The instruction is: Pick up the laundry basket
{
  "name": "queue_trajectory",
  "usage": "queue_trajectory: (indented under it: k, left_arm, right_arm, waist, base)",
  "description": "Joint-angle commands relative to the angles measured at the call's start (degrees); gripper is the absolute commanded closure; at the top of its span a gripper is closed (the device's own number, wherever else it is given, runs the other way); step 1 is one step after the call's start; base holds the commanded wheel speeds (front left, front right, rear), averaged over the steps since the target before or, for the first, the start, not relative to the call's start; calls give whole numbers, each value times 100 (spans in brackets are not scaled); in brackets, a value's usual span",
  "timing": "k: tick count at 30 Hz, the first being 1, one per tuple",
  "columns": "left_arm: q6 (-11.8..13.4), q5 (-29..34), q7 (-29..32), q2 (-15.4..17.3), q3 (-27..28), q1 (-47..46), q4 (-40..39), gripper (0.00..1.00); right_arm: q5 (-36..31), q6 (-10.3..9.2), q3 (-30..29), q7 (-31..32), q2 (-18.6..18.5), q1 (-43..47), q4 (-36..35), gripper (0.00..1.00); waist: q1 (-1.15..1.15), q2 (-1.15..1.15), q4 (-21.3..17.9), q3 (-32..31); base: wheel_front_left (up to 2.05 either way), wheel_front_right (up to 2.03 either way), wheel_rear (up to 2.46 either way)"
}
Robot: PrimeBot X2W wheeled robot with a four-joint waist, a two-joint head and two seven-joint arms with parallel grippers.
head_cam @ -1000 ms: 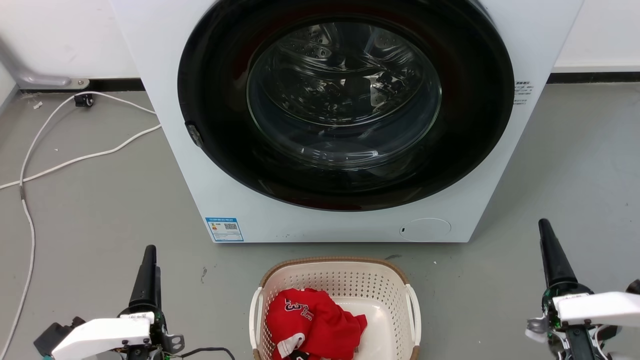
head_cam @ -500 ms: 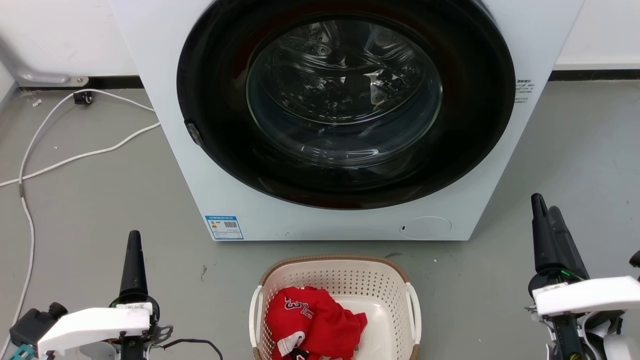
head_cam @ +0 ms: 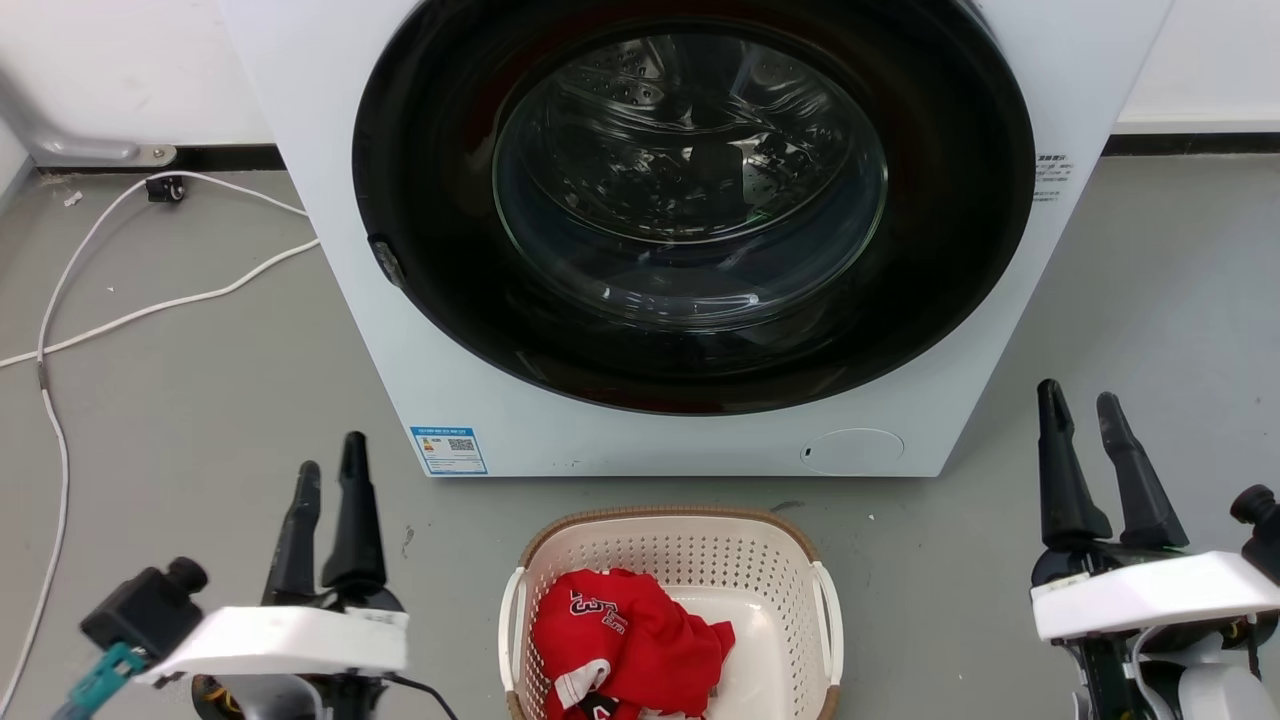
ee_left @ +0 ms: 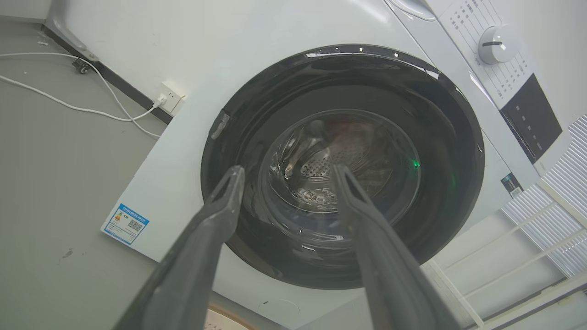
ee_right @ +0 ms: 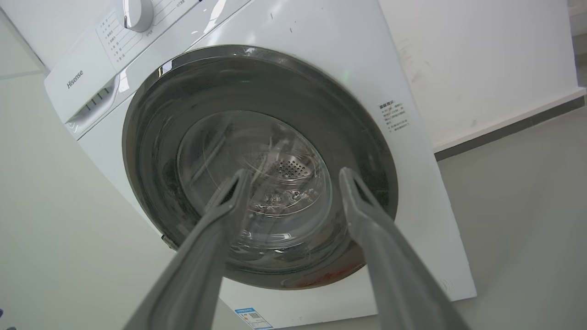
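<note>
The laundry basket is sitting on the grey floor, just in front of the white washing machine and below its round dark door. A crumpled red garment is lying inside it. Nothing is lifting the basket. It appears to be resting on the floor, and nothing is touching either white side handle. By my judgement the pick-up is not yet begun, with the reach, the grasp and the lift all waiting to be done.

The left gripper is hovering over the floor well to the basket's left. Its two dark fingers are spread apart, pointing toward the machine and holding nothing. The right gripper is hovering well to the basket's right, somewhat farther off, its fingers likewise spread and empty. The basket is lying between the two grippers, nearer the robot than their fingertips. Both wrist cameras are looking up at the machine's door between parted fingers.
</note>
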Motion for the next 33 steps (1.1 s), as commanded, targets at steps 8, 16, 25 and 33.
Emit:
queue_trajectory:
  k: [8, 16, 25, 33]
  left_arm:
    - [2, 1237, -158, 20, -482, -2, -165, 0]
    - [146, 2042, -276, 21, -745, 23, -248, 0]
    - [195, 2684, -398, 63, -946, 109, -184, 0]
    - [215, 3207, -504, 160, -1158, 129, -63, 0]
  right_arm:
    - [-825, 0, 92, -160, -12, 53, -39, 0]
    - [-1496, 0, 117, -278, -10, 142, 185, 0]
    - [-2104, 0, 116, -400, -9, 203, 324, 0]
    - [-2473, 0, 92, -501, -8, 210, 448, 0]
  waist:
    - [0, 0, -16, 21]
    - [0, 0, -26, 29]
    - [0, 0, -28, 19]
    - [0, 0, -47, 38]
  base:
    - [0, 0, 0]
    - [0, 0, 0]
    - [0, 0, 0]
    - [0, 0, 0]
